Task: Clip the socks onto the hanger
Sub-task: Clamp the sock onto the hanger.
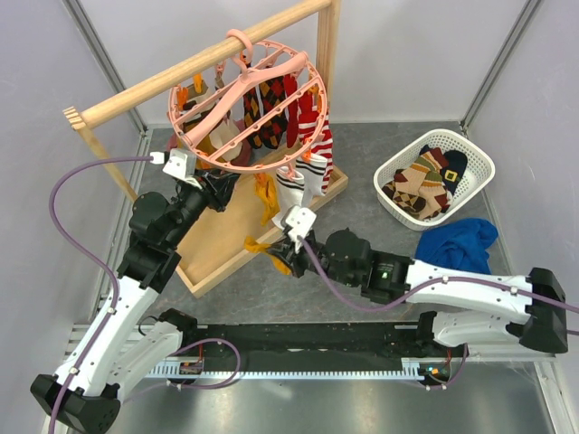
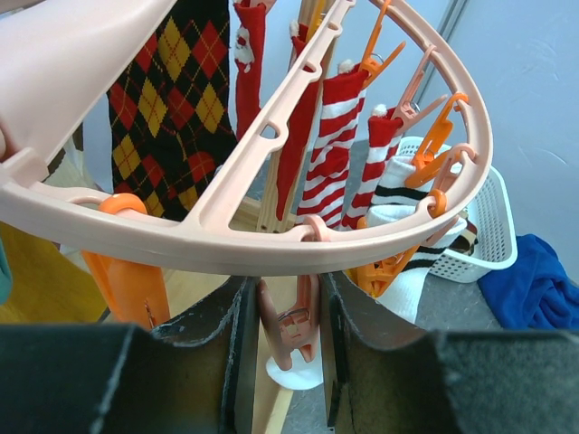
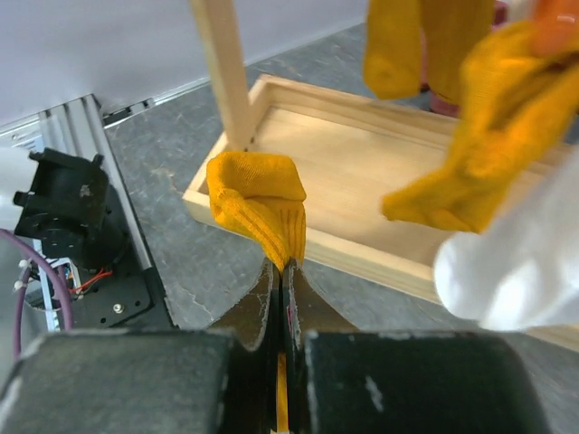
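The salmon-pink hanger (image 1: pixel 242 90) hangs from the wooden rail with several socks (image 1: pixel 276 113) clipped on: argyle, red, red-striped, white. My left gripper (image 1: pixel 223 183) reaches under its near rim; in the left wrist view the gripper (image 2: pixel 288 336) is shut on a pink clip (image 2: pixel 294 321) that dangles from the ring (image 2: pixel 226 249). My right gripper (image 1: pixel 279 246) is shut on a mustard sock (image 1: pixel 262 246) up in the air, right of the left gripper. In the right wrist view this sock (image 3: pixel 258 203) bunches above the closed gripper (image 3: pixel 282 271). Another mustard sock (image 3: pixel 479 172) hangs nearby.
A white basket (image 1: pixel 479 161) with several more socks stands at the right, a blue cloth (image 1: pixel 457 242) in front of it. The wooden rail (image 1: pixel 181 77) stands on a wooden tray base (image 1: pixel 217 244), with posts at both ends.
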### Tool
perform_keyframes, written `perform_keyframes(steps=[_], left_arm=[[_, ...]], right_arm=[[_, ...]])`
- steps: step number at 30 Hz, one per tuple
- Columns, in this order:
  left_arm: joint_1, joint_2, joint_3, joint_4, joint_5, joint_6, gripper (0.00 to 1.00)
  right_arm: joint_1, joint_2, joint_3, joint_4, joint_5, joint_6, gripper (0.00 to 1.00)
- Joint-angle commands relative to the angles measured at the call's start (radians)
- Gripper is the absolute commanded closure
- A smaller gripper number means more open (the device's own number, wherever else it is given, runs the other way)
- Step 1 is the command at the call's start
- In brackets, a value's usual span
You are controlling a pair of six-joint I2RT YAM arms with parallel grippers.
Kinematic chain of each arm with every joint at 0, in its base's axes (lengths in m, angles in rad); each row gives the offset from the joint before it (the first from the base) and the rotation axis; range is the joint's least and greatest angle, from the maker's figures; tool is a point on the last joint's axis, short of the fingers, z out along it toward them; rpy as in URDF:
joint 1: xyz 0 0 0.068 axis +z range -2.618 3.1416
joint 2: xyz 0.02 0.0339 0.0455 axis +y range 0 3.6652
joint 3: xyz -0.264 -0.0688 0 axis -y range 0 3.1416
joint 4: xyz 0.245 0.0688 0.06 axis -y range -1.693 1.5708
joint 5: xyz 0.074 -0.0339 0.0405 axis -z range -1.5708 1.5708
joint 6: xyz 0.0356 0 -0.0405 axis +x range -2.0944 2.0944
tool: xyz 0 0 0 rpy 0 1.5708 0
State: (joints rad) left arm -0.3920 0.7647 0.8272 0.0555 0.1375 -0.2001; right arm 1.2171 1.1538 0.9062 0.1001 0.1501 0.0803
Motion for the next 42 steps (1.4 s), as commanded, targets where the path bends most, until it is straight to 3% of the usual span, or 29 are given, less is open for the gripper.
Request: perform_keyframes(steps=[1, 6, 17, 27, 42], left_arm=[[0.007, -0.001, -0.023, -0.06, 0.008, -0.041, 0.98], [0.008, -0.002, -0.023, -0.059, 0.008, -0.047, 0.98], [0.01, -0.002, -0.026, -0.029, 0.016, -0.055, 0.98], [0.01, -0.002, -0.028, -0.026, 0.022, -0.058, 0.98], [0.01, -0.004, -0.031, -0.026, 0.025, -0.061, 0.98]], right_arm=[[0.084, 0.059, 0.06, 0.213, 0.136, -0.071, 1.0], [0.142, 0.161, 0.054, 0.39, 0.276, -0.142, 1.0], [0.15, 0.334, 0.039, 0.752, 0.544, -0.102, 1.0], [0.15, 0.437, 0.085, 0.842, 0.716, -0.088, 1.0], [0.136, 0.527, 0.181, 0.826, 0.776, -0.08, 1.0]])
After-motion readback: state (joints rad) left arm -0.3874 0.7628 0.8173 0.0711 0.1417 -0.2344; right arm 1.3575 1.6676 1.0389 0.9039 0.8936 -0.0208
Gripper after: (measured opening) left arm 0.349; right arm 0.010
